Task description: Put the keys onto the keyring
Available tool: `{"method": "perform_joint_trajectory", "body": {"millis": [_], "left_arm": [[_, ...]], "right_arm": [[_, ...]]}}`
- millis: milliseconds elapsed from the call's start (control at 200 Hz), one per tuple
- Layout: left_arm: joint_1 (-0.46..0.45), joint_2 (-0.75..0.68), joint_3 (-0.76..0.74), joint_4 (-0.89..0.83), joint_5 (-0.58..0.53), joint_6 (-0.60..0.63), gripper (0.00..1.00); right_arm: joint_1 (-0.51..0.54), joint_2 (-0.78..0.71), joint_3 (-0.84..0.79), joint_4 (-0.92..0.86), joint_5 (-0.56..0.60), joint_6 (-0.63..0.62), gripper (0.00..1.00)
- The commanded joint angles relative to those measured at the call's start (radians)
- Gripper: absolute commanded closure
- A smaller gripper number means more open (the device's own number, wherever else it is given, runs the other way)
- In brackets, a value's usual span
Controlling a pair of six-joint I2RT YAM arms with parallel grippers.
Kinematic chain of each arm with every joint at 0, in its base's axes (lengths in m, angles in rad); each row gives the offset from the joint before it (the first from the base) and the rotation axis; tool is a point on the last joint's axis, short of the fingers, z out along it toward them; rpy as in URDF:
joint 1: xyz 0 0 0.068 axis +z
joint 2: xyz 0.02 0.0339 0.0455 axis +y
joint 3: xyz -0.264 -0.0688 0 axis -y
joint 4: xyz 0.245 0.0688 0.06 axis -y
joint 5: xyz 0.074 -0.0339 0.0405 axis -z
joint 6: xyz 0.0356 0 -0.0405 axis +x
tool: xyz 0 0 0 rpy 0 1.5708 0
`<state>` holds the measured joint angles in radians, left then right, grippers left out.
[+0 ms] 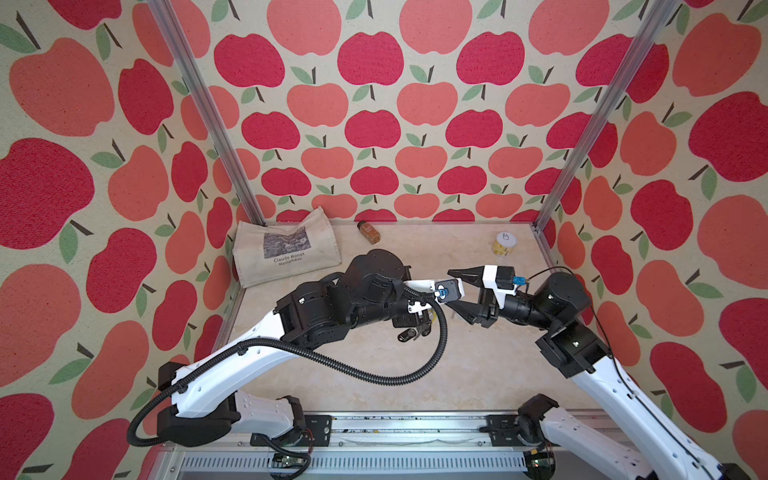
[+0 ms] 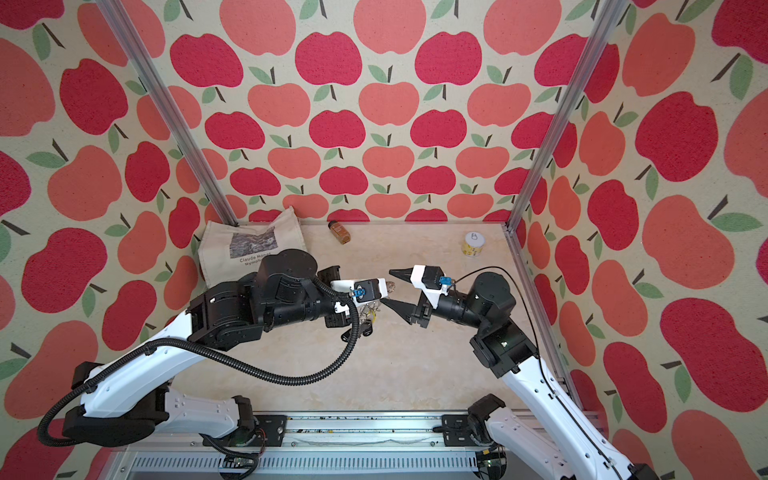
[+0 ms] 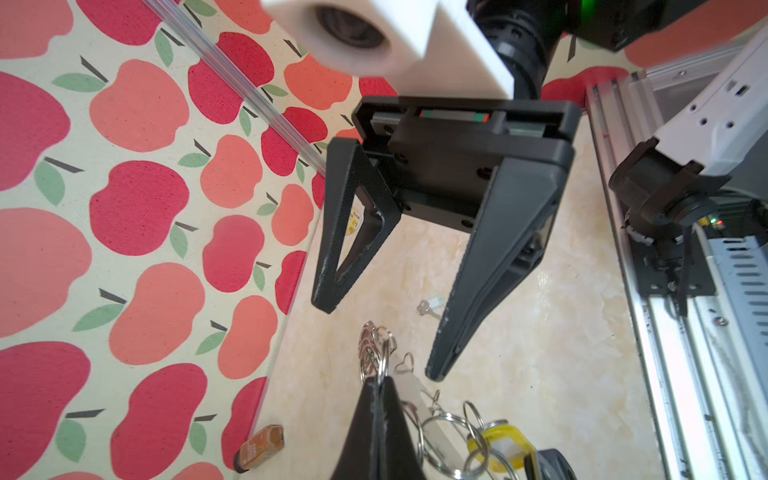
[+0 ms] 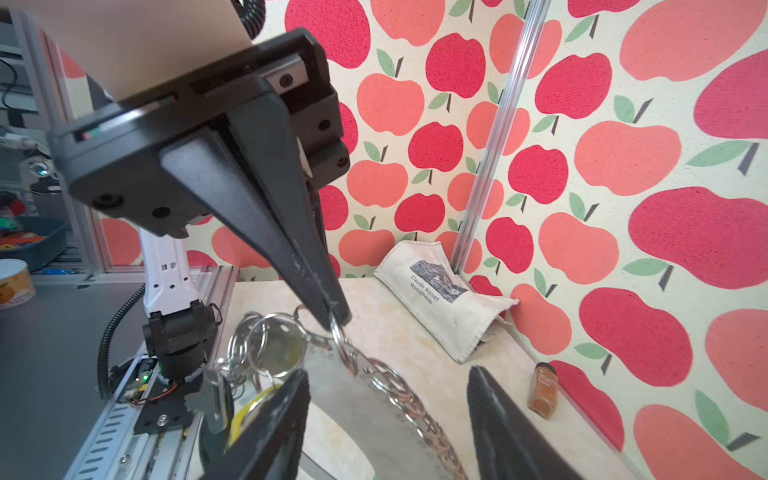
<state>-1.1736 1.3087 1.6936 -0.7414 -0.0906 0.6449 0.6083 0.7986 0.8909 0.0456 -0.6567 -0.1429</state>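
Grey metal keyring (image 4: 345,395): an oval plate with one edge lined by split rings, held up by the left gripper (image 4: 338,316), whose jaws are pressed tight on a single ring. A yellow tag (image 3: 498,446) already hangs among the rings. The right gripper (image 2: 387,286) stands just beside the plate with its jaws spread and nothing in them. Small silvery key (image 3: 430,304) with a pale mint tag: not on any ring, lying flat on the marbled tabletop (image 1: 478,365), apart from the keyring. The step in hand is judged to be taking hold of the keyring with the right gripper. It would go best if the right gripper takes firm hold of the keyring, while the left keeps its pinch until then so the plate does not swing, and lets go after. Legible writing: the canvas tote bag (image 1: 286,249) reads "Claude Monet Nymphéas". The labels on the brown spice jar (image 1: 368,232) and the yellow can (image 1: 505,244) are too small to read.
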Motion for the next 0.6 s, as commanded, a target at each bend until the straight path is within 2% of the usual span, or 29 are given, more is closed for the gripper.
{"method": "perform_joint_trajectory", "body": {"millis": [0, 320, 595], "left_arm": [[-0.027, 0.021, 0.043, -0.03, -0.167, 0.15, 1.0], [-0.043, 0.053, 0.098, -0.073, -0.195, 0.196, 1.0], [-0.049, 0.084, 0.136, -0.103, -0.172, 0.19, 1.0]], "right_arm": [[0.003, -0.03, 0.048, -0.199, 0.094, -0.167, 0.38], [0.025, -0.009, 0.089, -0.266, 0.056, -0.226, 0.56], [0.058, 0.001, 0.075, -0.185, 0.097, -0.224, 0.6]]}}
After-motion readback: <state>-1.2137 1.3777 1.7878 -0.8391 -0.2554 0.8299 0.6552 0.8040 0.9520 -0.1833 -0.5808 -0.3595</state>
